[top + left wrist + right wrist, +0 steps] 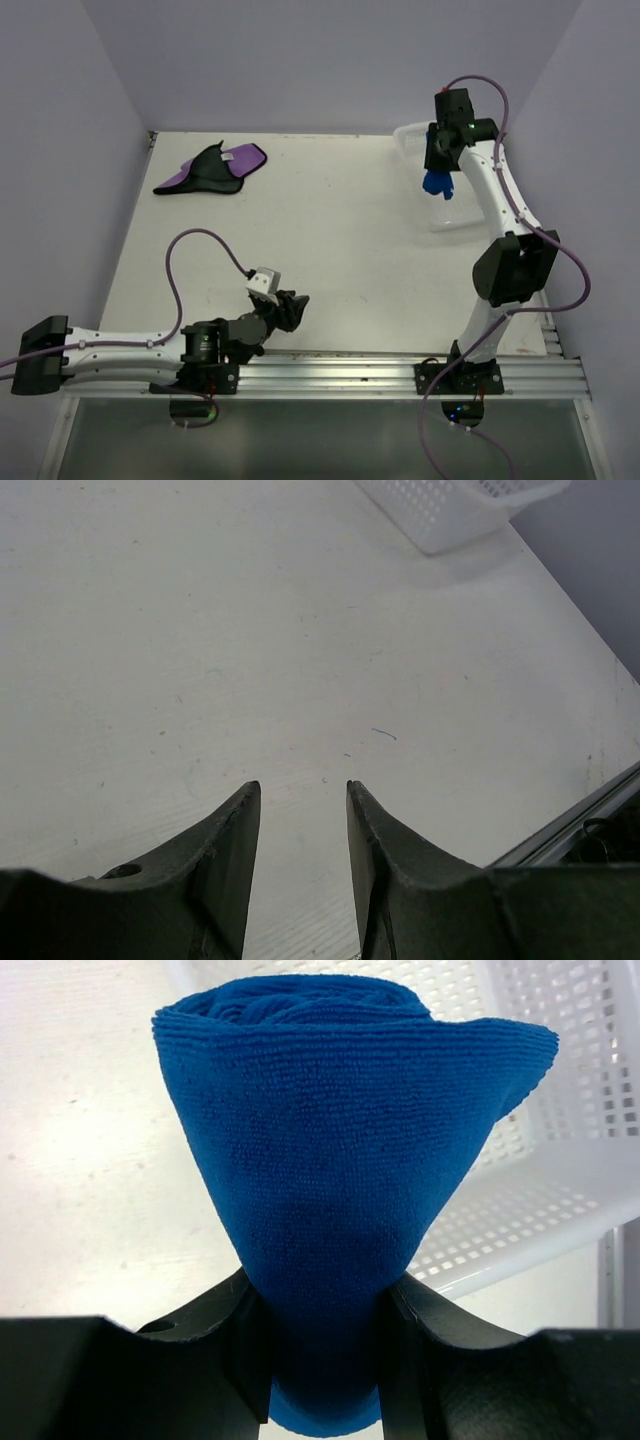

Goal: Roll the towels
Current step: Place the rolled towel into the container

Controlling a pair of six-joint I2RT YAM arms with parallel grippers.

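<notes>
**Operator:** Where's the blue towel (330, 1160)?

**Spotter:** You've got it rolled and clenched in the right end effector (322, 1345), raised by the basket (447, 218) at two o'clock on the bench (340, 230). The grip is on the roll's lower end. The top flares wide, with one corner poking toward three o'clock.

**Operator:** Will it keep its shape?

**Spotter:** My guess is only while you squeeze it. It's soft, light cloth that grips well but is springy, so a careless release may let it loosen.

**Operator:** And the purple towel (215, 168)?

**Spotter:** It's crumpled at ten o'clock with the black side partly up and the white tag showing, well apart from both arms. It isn't rolled yet.

**Operator:** Left end effector (300, 790)?

**Spotter:** Released — the jaws are parted with nothing between them, low over bare bench at seven o'clock.

**Operator:** Where do I take hold of the purple one?

**Spotter:** At a corner or edge. It looks limp, so I'd spread it flat first — grab the middle and you'll likely just bunch it.
</notes>
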